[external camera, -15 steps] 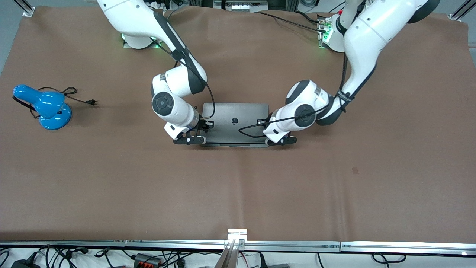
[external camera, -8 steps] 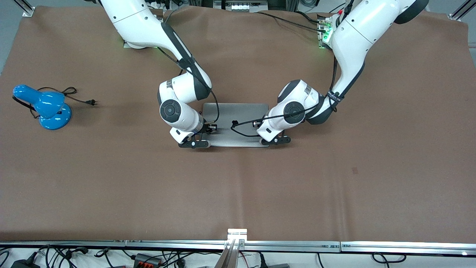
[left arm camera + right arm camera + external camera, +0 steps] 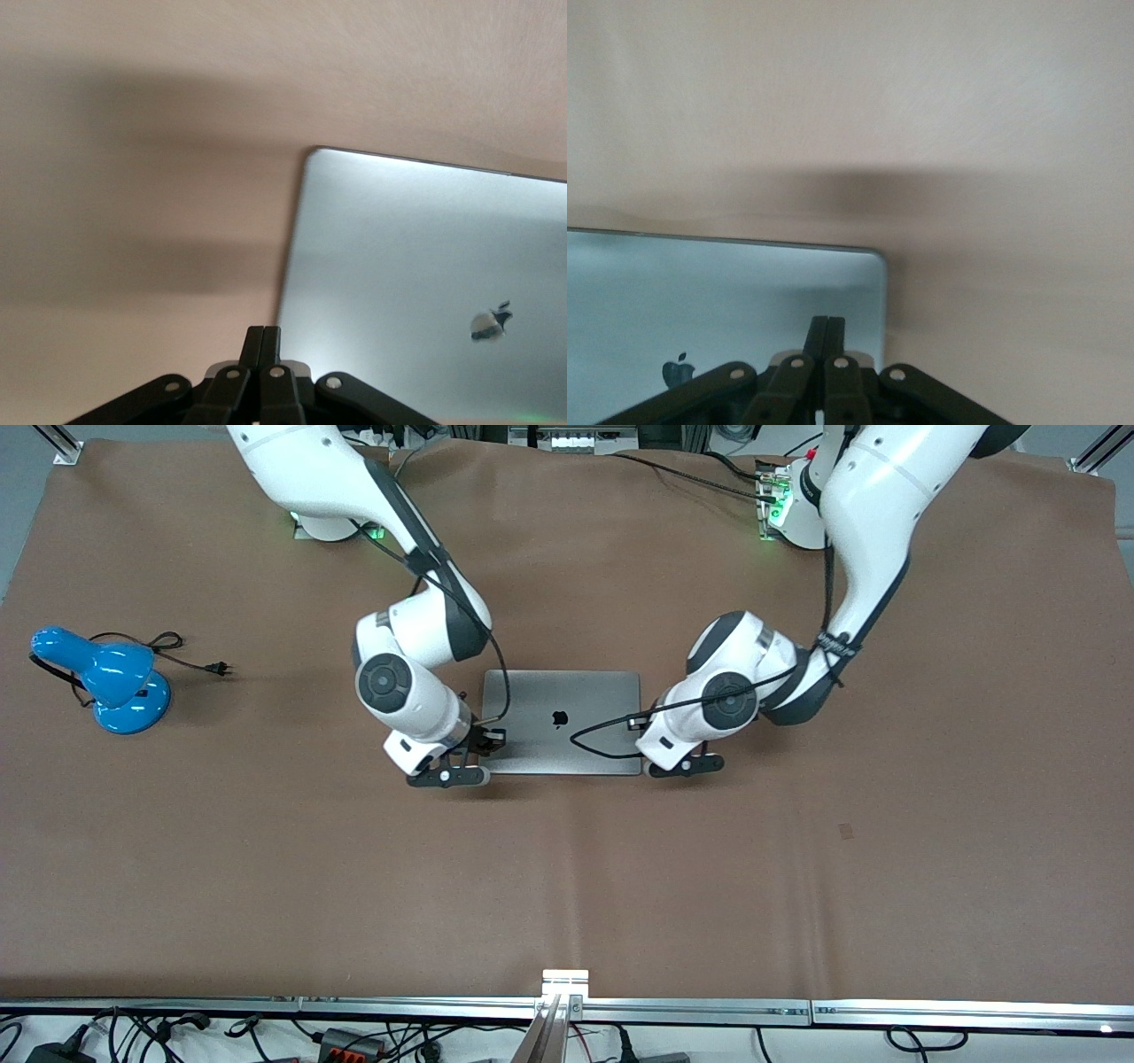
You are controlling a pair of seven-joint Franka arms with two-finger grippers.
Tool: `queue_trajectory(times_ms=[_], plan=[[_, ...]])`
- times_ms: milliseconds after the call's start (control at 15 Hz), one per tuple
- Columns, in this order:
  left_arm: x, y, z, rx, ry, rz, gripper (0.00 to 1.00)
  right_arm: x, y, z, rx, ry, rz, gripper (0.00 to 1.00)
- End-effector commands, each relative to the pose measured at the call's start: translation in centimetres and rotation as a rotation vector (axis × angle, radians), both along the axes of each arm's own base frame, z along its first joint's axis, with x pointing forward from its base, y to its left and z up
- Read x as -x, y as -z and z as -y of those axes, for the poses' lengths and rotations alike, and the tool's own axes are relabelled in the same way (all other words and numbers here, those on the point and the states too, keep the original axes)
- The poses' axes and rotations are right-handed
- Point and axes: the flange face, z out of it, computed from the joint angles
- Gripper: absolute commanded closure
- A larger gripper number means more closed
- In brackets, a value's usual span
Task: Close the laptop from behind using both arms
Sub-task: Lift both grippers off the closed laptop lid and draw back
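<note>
The silver-grey laptop (image 3: 560, 722) lies flat on the brown table with its lid down and the black apple logo facing up. My right gripper (image 3: 447, 776) is shut and empty. It sits at the laptop's corner toward the right arm's end, on the edge nearer the front camera. My left gripper (image 3: 687, 767) is shut and empty at the matching corner toward the left arm's end. The left wrist view shows its closed gripper (image 3: 264, 333) over the lid's edge (image 3: 416, 266). The right wrist view shows its closed gripper (image 3: 827, 324) over the lid (image 3: 726, 292).
A blue desk lamp (image 3: 106, 677) with a black cord and plug (image 3: 217, 667) lies toward the right arm's end of the table. A metal rail (image 3: 567, 1005) runs along the table edge nearest the front camera.
The lid has gone from slightly raised to fully flat. Both grippers moved in over the lid, then back out toward the laptop's ends.
</note>
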Motion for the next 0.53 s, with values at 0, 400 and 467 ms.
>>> queue_trajectory(times_ms=[0, 400, 467], plan=[[0.4, -5.4, -2.6, -0.056, 0.054, 0.012, 1.0, -1.8, -7.7, 4.0, 0.081, -0.018, -0.008, 1.0], [-1.5, -17.4, -15.7, -0.095, 0.235, -0.061, 1.0, -4.6, -20.8, 13.1, 0.173, -0.041, -0.09, 1.0], [-1.3, -19.1, -18.5, -0.095, 0.254, -0.068, 1.0, -4.9, -21.4, 14.5, 0.181, -0.048, -0.094, 1.0]])
